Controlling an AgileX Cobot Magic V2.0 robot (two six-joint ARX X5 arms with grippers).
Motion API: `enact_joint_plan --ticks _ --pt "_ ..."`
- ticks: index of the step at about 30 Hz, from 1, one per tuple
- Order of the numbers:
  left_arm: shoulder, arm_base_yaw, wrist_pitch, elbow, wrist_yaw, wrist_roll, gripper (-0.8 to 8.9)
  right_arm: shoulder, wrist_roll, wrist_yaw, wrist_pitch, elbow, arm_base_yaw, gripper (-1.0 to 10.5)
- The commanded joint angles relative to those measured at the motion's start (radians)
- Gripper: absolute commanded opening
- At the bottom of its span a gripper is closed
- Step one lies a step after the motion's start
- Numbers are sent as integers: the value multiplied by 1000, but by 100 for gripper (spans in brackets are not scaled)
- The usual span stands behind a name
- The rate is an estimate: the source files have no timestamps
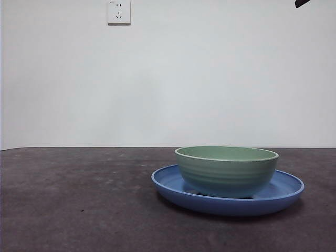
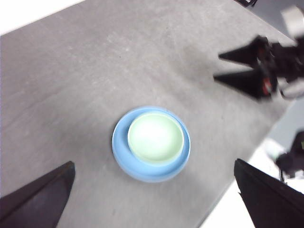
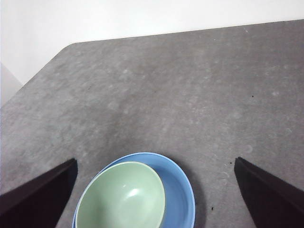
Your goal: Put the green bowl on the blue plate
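Note:
The green bowl (image 1: 227,169) stands upright inside the blue plate (image 1: 283,190) on the dark table, right of the middle in the front view. The bowl (image 2: 155,137) sits a little off the plate's (image 2: 124,154) centre in the left wrist view. My left gripper (image 2: 154,199) is open and empty, high above both. My right gripper (image 3: 154,194) is open and empty, raised above the bowl (image 3: 121,197) and plate (image 3: 180,187). The right gripper (image 2: 232,66) also shows in the left wrist view, off to one side of the plate. Only a black tip (image 1: 301,2) of an arm shows in the front view.
A white wall socket (image 1: 118,11) is on the back wall. The table's edge (image 2: 247,156) runs close to the plate on one side. A rounded table corner (image 3: 66,47) lies beyond the plate in the right wrist view.

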Motion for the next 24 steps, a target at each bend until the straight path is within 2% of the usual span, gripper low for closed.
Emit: enact_joint_plan --ticks 1,6,9,16,24 --pt "-156 -11 -36 -162 5 53 656 7 -1 -3 6 17 4 600" --pt "-610 -10 95 -660 5 26 656 8 0 -3 6 17 4 600" --pt "-826 -8 203 -850 5 -7 657 8 0 -21 -5 17 4 600" --pt "-1026 -8 231 -1021 -17 -3 657 8 5 -24 -41 17 4 600" --pt "-1043 -8 257 -1044 -37 48 657 53 37 -135 -164 17 6 600"
